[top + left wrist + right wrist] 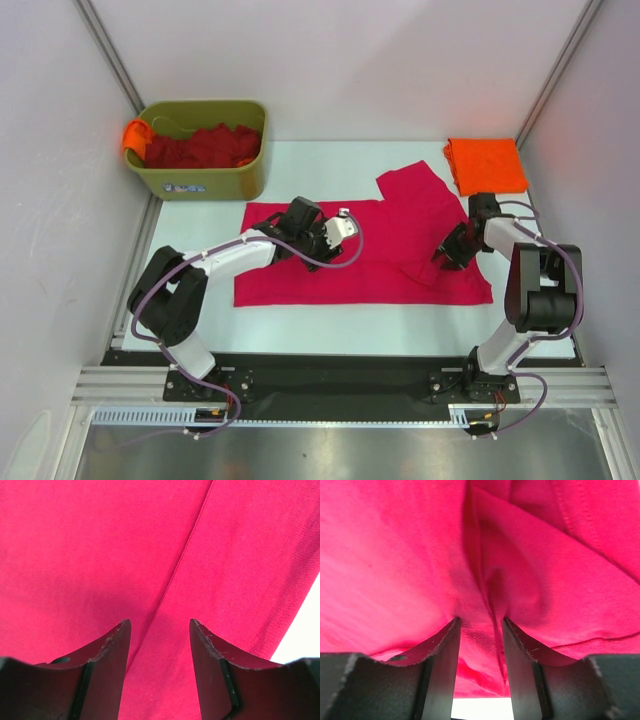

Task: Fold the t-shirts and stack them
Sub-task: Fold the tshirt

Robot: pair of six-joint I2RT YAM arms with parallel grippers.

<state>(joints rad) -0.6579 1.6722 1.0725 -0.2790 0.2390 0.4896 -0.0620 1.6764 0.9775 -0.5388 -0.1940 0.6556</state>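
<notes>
While the pink tee (330,275) lies spread over the mid table (300,328), w/ one sleeve thrown up toward the far side, it is worked from both ends. A ridge of its cloth is gathered betw. the closing fingers of the R gripper (481,622), at the tee's right part. Cloth is bunched & creased round the tips in the right wrist view, so a grip for lifting that side over is judged likely.

The L gripper (160,625) is held over the tee's left-centre, fingers spread apart w/ nothing betw. them. A diagonal line runs under the gap; fold edge or seam can't be told. It is prob. placed there to pin or take that line as the fold axis. The tips are held clear of the cloth.

An orange tee (486,165) is laid folded flat at the far right, apart from the pink tee; it is taken as the stack's start. Dark red tees (205,148) are heaped in the bin (205,182) at far left, not yet folded, so most of the job is judged left.
</notes>
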